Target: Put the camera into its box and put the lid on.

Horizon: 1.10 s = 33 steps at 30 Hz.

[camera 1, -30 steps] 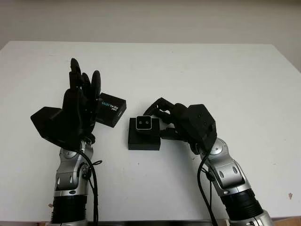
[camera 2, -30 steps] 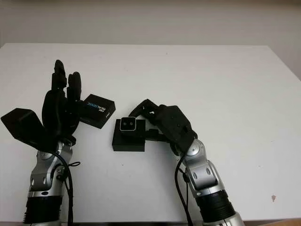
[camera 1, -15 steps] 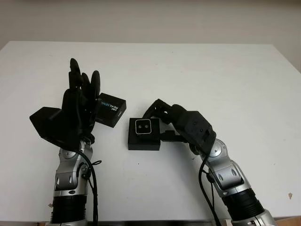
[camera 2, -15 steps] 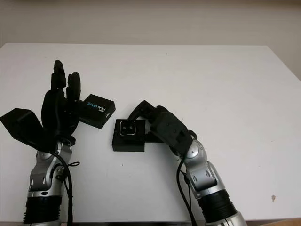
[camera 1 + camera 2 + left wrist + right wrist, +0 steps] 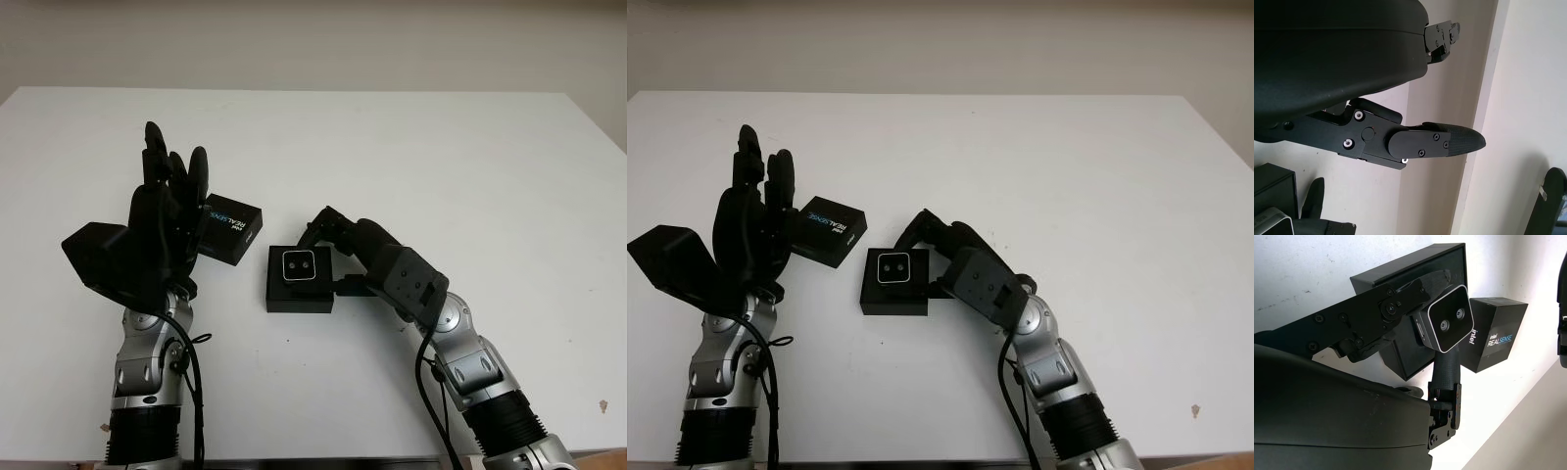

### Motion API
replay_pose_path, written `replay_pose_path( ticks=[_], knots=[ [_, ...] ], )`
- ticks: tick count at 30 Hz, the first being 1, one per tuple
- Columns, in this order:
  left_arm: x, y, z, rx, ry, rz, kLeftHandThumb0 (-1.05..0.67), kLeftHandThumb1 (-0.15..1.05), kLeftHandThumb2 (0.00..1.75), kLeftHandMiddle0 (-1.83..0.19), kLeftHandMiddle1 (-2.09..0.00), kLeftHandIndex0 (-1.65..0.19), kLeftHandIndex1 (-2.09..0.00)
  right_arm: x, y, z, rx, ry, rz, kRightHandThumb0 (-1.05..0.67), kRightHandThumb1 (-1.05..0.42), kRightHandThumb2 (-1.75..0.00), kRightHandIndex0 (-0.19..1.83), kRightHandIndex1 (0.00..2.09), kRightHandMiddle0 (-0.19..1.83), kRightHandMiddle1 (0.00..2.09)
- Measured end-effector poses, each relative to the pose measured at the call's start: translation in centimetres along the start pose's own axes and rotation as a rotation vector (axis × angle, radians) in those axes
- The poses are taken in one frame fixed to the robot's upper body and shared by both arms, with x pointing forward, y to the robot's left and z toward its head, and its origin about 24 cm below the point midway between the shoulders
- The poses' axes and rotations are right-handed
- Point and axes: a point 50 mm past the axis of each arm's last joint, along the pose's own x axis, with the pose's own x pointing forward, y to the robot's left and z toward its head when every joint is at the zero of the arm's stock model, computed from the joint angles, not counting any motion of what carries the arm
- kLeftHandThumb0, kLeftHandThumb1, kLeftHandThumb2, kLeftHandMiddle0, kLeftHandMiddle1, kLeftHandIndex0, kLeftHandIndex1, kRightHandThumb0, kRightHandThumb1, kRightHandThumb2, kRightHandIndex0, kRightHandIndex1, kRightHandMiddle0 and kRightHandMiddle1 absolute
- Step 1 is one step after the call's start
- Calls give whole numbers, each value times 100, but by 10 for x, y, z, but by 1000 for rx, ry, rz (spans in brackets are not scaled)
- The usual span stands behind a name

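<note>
While lowering the small black-faced silver camera into the open black rectangular box, keep it square to the walls and ease it straight down, no twisting, so the body seats flat rather than riding up on an edge. Judging by the right wrist view, fingers of the right hand clasped on the camera's sides, lens face up, camera over the box's far half (whether fully seated or a touch proud, cannot tell). Release only once the body stops sinking, then draw the fingers out toward 3 o'clock without dragging the box across the white table. Inside the box, nothing else seen but the camera and dark interior. Black box lid with blue and white lettering lying at 10 o'clock from the box, near but apart, printed face up, not yet fitted. Left hand raised at 9 o'clock of the box, just beside the lid, holding nothing, open. Likely next: take the lid from 10 o'clock and align its corners over the box before pressing down evenly.
</note>
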Motion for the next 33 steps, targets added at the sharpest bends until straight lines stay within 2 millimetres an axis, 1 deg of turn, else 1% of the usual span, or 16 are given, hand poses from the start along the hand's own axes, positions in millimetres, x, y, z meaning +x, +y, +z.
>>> replay_pose_path(
  ticks=[4,6,9,11,12,16,33],
  knots=[
    [0,0,0,2,0,0,-65,105,35,19,-4,19,-3,0,0,1,-30,-10,-6,-36,-95,-6,31,6,28,177],
    [0,0,0,4,1,0,-65,105,35,19,-4,19,-3,0,0,2,-48,-8,-3,-39,-96,-6,27,4,20,166],
    [0,0,0,5,1,0,-65,105,34,19,-5,19,-4,-1,1,4,-75,-5,22,-43,-94,-5,17,1,6,141],
    [0,0,0,4,1,0,-65,105,34,19,-5,18,-4,-2,1,4,-82,-8,23,-45,-93,-5,14,1,3,130],
    [0,0,0,4,1,1,-65,105,34,19,-5,18,-4,-3,1,3,-83,-10,24,-45,-93,-5,14,1,3,128],
    [0,0,0,4,1,1,-65,105,34,19,-5,18,-4,-5,2,2,-81,-14,18,-46,-94,-6,12,1,3,126],
    [0,1,0,-3,0,4,-65,105,33,18,-5,17,-4,-6,3,1,-85,-27,5,-46,-95,-5,13,3,4,133]
  ],
)
